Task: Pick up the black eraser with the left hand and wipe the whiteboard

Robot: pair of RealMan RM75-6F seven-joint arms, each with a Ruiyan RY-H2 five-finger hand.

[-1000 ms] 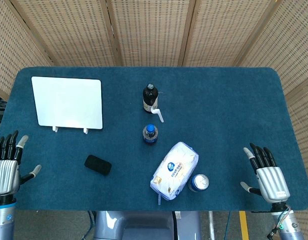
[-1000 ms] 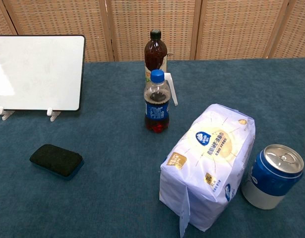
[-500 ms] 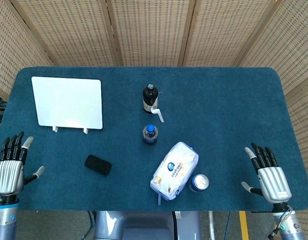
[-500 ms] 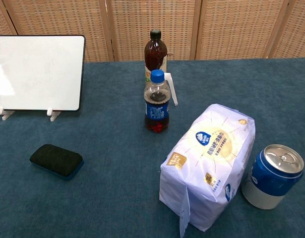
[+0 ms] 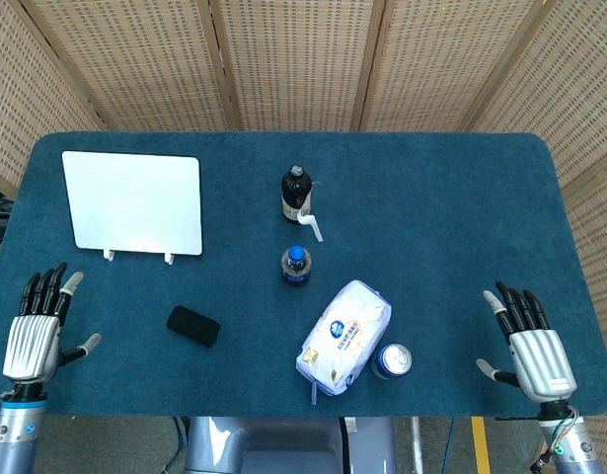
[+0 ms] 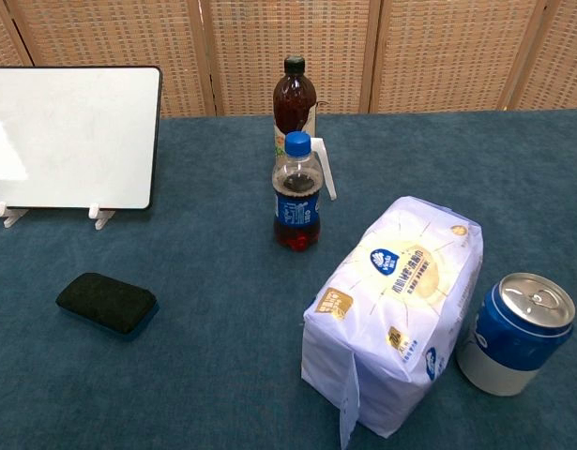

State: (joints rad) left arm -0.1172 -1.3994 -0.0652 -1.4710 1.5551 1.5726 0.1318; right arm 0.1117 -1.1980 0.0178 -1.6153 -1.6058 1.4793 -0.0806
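Observation:
The black eraser [image 5: 193, 325] [image 6: 107, 302] lies flat on the blue table, in front of the whiteboard [image 5: 133, 202] [image 6: 72, 137], which stands propped on two small white feet at the back left. My left hand [image 5: 37, 332] hovers open at the table's front left corner, well to the left of the eraser and holding nothing. At the front right corner my right hand [image 5: 532, 348] is open too, fingers spread, also holding nothing. The chest view shows neither hand.
A dark brown bottle [image 5: 295, 194] [image 6: 294, 98] stands mid-table, with a blue-capped cola bottle [image 5: 296, 266] [image 6: 296, 191] just in front of it. A white tissue pack [image 5: 344, 336] [image 6: 397, 305] and a blue can [image 5: 391, 360] [image 6: 516, 332] lie front right. Wicker screens back the table.
My left hand has drifted right and towards the table's front edge, still open. The right hand has barely moved. The eraser and whiteboard have not moved.

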